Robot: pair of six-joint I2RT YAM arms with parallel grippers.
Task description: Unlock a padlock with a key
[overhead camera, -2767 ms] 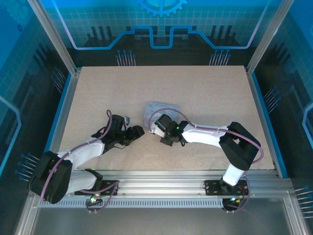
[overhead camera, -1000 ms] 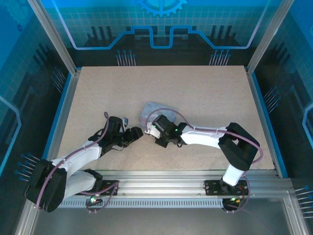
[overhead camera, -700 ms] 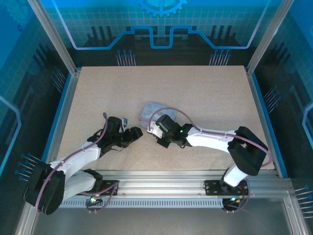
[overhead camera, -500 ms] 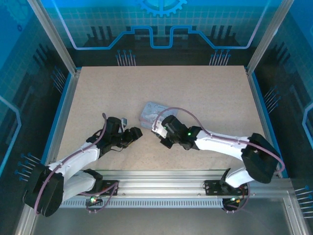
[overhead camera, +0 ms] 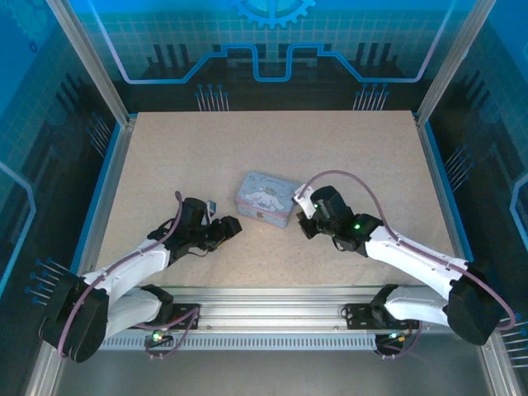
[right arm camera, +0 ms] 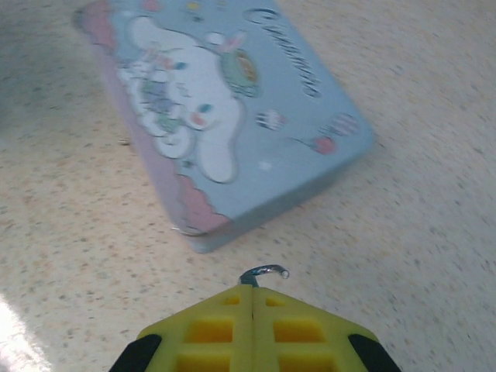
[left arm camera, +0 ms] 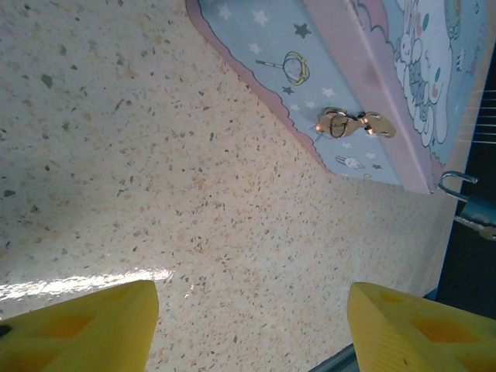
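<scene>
Right gripper (overhead camera: pixel 299 217), top external view: the fingers are clenched. It sits just right of the tin box (overhead camera: pixel 266 196), at the box's near right corner, with the tips toward it. Its load is too small to resolve from above. The left gripper (overhead camera: pixel 233 224) sits low over the table (overhead camera: pixel 355 148), near and left of the box and apart from it.

Left wrist view: the left gripper's (left arm camera: pixel 249 302) jaws stand well apart with bare table between them, so it grasps nothing. Ahead is the box's near wall, which carries a copper-coloured hasp (left arm camera: pixel 353 124). Nothing hangs through the hasp loop. Just past the box's right corner, the padlock (left arm camera: pixel 457 186) is judged to show as a small silver loop over a grey body. Detail there is coarse.

Right wrist view: the right gripper's (right arm camera: pixel 254 291) pads are pressed together. A thin curved silver hook with a free end rises from their seam. It is judged to be the shackle of the padlock (right arm camera: pixel 263 272), whose body is hidden between the pads. The box (right arm camera: pixel 232 116) lies ahead, lid up and clear of the tips.

Status, as a judgement:
- **Done:** the hasp is bare and the shackle end looks free, so the lock appears open and off the box.
- **Undetermined:** whether the key sits in the lock body cannot be told.
- **Left:** at most, confirming the release and setting the lock down.
</scene>
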